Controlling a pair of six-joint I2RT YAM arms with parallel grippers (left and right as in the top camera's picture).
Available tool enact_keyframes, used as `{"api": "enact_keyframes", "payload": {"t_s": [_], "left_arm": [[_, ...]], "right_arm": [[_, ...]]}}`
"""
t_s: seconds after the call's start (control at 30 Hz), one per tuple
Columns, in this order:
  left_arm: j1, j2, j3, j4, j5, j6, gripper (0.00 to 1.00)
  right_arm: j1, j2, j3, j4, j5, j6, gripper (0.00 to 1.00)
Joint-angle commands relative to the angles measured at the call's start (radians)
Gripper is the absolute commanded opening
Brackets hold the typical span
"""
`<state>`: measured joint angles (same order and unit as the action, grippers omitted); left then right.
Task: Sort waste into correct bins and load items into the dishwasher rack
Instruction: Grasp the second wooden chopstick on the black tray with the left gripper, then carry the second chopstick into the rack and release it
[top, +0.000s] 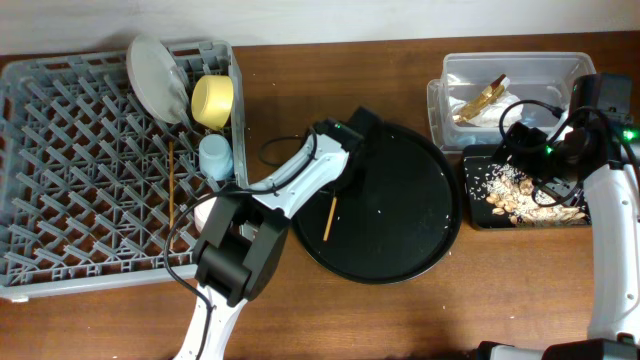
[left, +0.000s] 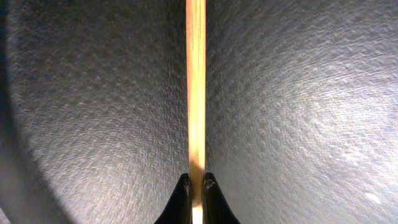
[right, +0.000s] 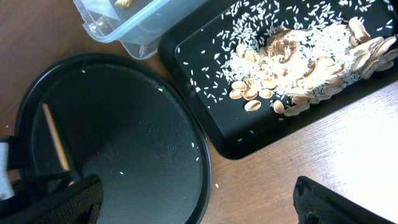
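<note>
The grey dishwasher rack (top: 90, 200) holds the pale grey plate (top: 155, 78), the yellow bowl (top: 212, 100), the light-blue cup (top: 215, 157) and one chopstick (top: 171, 185). The pink cup (top: 205, 212) peeks out beside my left arm. My left gripper (left: 196, 186) is shut on the second chopstick (left: 196, 81), low over the round black tray (top: 400, 240); the stick also shows in the overhead view (top: 328, 217). My right gripper (right: 199, 211) is open and empty above the table. The clear tub (top: 500, 60) holds the wrapper (top: 480, 100) and tissue. The black rectangular tray (top: 475, 215) holds food scraps (top: 530, 200).
The round black tray (right: 124, 143) carries a few stray rice grains. The scraps and rice (right: 292, 56) fill the rectangular tray (right: 205, 124), which lies next to the tub (right: 124, 25). Brown table shows between the trays and along the front edge.
</note>
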<state>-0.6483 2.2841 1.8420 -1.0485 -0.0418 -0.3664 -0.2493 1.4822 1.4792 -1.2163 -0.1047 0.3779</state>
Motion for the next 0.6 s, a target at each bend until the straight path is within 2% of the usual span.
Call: {"api": "enact_keyframes", "payload": {"t_s": [0.0, 0.13, 0.27, 0.4, 0.47, 0.57], "left_arm": [[0.02, -0.032, 0.209, -0.111, -0.008, 0.076, 0.01], [0.114, -0.124, 0.404, -0.315, -0.049, 0.119, 0.01], [0.306, -0.277, 0.418, -0.465, -0.159, 0.118, 0.01], [0.513, -0.32, 0.411, -0.521, -0.165, 0.147, 0.01], [0.555, -0.32, 0.346, -0.504, -0.168, 0.159, 0.01], [0.56, -0.32, 0.167, -0.415, -0.27, 0.159, 0.01]], "right_arm": [[-0.006, 0.002, -0.002, 0.001, 0.012, 0.001, 0.98], [-0.006, 0.002, -0.002, 0.001, 0.012, 0.001, 0.98], [-0.006, 0.002, -0.002, 0.001, 0.012, 0.001, 0.99], [-0.006, 0.002, -0.002, 0.001, 0.012, 0.001, 0.98], [-0.006, 0.002, -0.002, 0.001, 0.012, 0.001, 0.99], [-0.006, 0.002, -0.002, 0.001, 0.012, 0.001, 0.98]]}}
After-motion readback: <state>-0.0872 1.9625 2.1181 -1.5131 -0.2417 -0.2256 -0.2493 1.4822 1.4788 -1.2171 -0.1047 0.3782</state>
